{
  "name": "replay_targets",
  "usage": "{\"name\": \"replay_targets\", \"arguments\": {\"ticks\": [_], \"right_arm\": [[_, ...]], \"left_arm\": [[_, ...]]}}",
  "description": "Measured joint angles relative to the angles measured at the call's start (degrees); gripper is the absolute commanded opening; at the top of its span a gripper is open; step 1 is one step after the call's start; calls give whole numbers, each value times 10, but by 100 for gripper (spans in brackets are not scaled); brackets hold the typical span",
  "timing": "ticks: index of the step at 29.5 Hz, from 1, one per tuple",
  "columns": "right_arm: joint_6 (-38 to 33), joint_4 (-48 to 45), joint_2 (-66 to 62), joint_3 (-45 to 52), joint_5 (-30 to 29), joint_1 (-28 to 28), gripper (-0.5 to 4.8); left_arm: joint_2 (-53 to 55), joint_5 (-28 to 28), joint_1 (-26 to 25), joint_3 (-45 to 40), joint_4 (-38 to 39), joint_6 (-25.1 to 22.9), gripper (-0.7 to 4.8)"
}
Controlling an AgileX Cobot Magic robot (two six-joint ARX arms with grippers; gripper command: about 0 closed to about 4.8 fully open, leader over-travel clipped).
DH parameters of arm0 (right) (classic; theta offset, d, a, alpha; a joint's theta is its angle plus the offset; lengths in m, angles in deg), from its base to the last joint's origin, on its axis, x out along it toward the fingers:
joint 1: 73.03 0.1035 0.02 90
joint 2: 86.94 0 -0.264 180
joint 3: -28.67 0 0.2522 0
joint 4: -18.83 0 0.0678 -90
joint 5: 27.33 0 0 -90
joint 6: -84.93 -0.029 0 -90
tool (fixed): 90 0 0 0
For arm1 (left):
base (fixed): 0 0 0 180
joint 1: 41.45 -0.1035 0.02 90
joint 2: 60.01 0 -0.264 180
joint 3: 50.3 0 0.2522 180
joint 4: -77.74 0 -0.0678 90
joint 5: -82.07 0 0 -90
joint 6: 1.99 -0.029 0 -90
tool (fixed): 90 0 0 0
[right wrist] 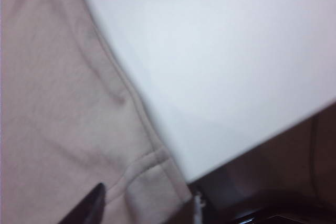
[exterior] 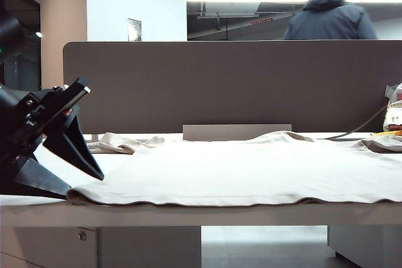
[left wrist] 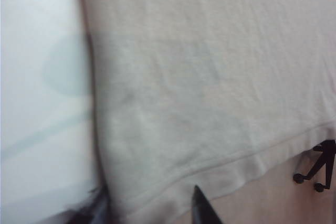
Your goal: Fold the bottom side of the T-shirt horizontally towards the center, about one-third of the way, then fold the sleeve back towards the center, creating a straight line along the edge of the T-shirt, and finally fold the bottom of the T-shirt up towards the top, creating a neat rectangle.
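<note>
Lying flat on the table [exterior: 188, 214], T-shirt [exterior: 251, 171], left hand [left wrist: 152, 208] and right hand [right wrist: 147, 205] parted over its hem corners, gripping nothing.

At the left edge of the exterior frame, the left gripper [exterior: 63, 142] is matte black, angular, with wedge-shaped pointed fingers [exterior: 78, 152] and small screws. Both wrist views show only dark, blurred finger tips [left wrist: 202, 208] [right wrist: 89, 203].

The beige T-shirt [exterior: 251, 167] lies spread flat across the table.
</note>
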Motion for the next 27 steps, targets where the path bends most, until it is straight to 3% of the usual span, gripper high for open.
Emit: {"name": "replay_targets", "arguments": {"ticks": [3,5,9,11,13,16,27], "right_arm": [[0,-3,-2,0,-1,0,184],[-2,-8,-9,0,-8,0,133],[-2,-7,-33,0,-15,0,99],[-3,-16,-45,0,-27,0,48],[-6,-15,-52,-2,-52,-4,-4],[-6,-27,-67,-2,-80,-5,-7],[-15,-104,-91,-14,-118,0,-7]], "left_arm": [[0,-1,0,0,0,0,201],[0,-1,0,0,0,0,198],[1,-4,0,0,2,0,112],[3,-5,0,-1,10,0,104],[3,-5,0,-1,10,0,57],[3,-7,0,-2,11,-1,-7],[3,-7,0,21,-4,-5,-6]]}}
